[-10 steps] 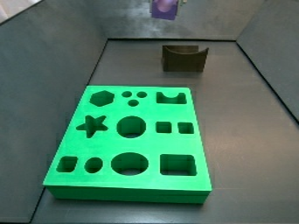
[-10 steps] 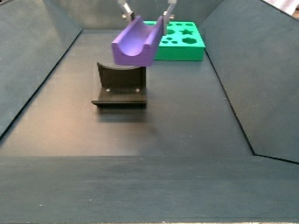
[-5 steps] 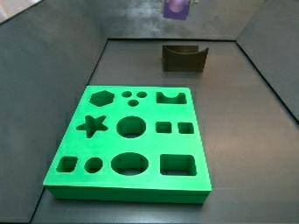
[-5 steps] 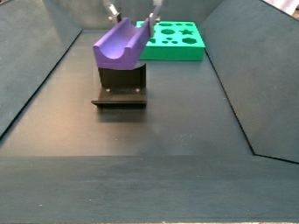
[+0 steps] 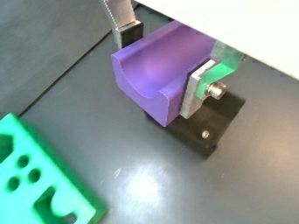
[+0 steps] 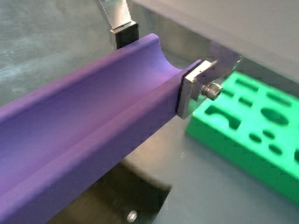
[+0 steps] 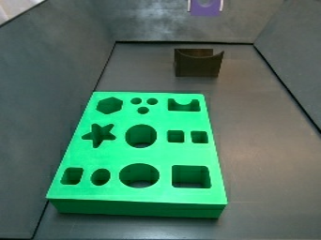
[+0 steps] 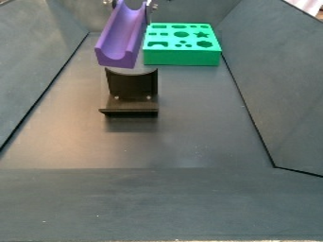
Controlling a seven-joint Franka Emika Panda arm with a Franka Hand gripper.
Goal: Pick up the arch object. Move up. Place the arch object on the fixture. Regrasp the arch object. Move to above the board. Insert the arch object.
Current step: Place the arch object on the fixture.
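Note:
My gripper (image 5: 163, 59) is shut on the arch object (image 5: 163, 68), a purple elongated block with a curved groove, held across its width between the two silver fingers (image 5: 204, 84). In a wrist view the arch object (image 6: 93, 118) stretches long past the gripper (image 6: 158, 61). In a side view it (image 8: 123, 38) hangs over the fixture (image 8: 130, 90), the dark block with a notched top, which also shows under it in a wrist view (image 5: 216, 122). The arch object (image 7: 206, 6) sits above the fixture (image 7: 197, 61). The green board (image 7: 141, 145) lies flat on the floor.
Grey walls slope up round the dark floor on all sides. The board (image 8: 180, 43) lies beyond the fixture in a side view, and shows beside the gripper in both wrist views (image 6: 251, 114) (image 5: 35, 184).
The gripper has carried the arch object sideways until it hangs over the fixture, and the block has swung to point more end-on in a side view. The grip has not changed.

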